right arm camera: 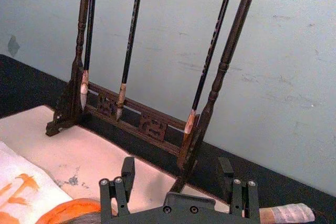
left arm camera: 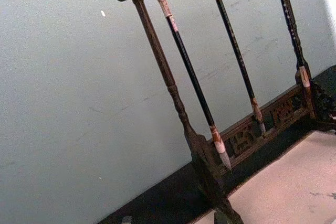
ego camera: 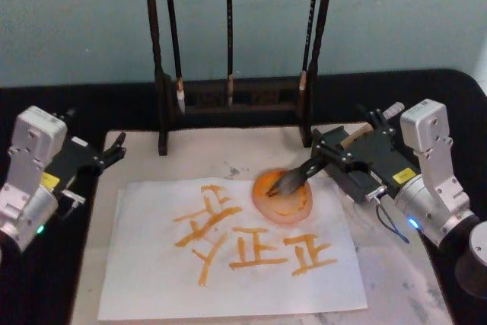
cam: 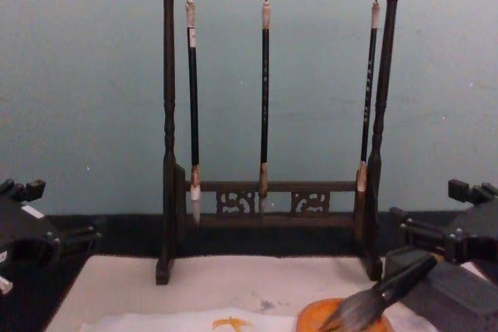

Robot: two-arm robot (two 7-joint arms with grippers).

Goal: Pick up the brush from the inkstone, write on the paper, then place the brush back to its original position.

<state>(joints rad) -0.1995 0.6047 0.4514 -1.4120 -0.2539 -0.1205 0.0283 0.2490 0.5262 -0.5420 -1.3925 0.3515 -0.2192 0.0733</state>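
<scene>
Viewing from the head camera, I see a black table [ego camera: 456, 89] under a cream mat [ego camera: 141, 159]. The paper [ego camera: 152, 279], lower centre, carries orange strokes. A brush rack [ego camera: 228, 104] bounds the mat's far edge. My right gripper [ego camera: 329, 159], centre right, is open near the brush [ego camera: 304, 174], bristles on the orange blot [ego camera: 266, 207]. My left gripper [ego camera: 114, 150], at left, has fingers spread, off the paper.
</scene>
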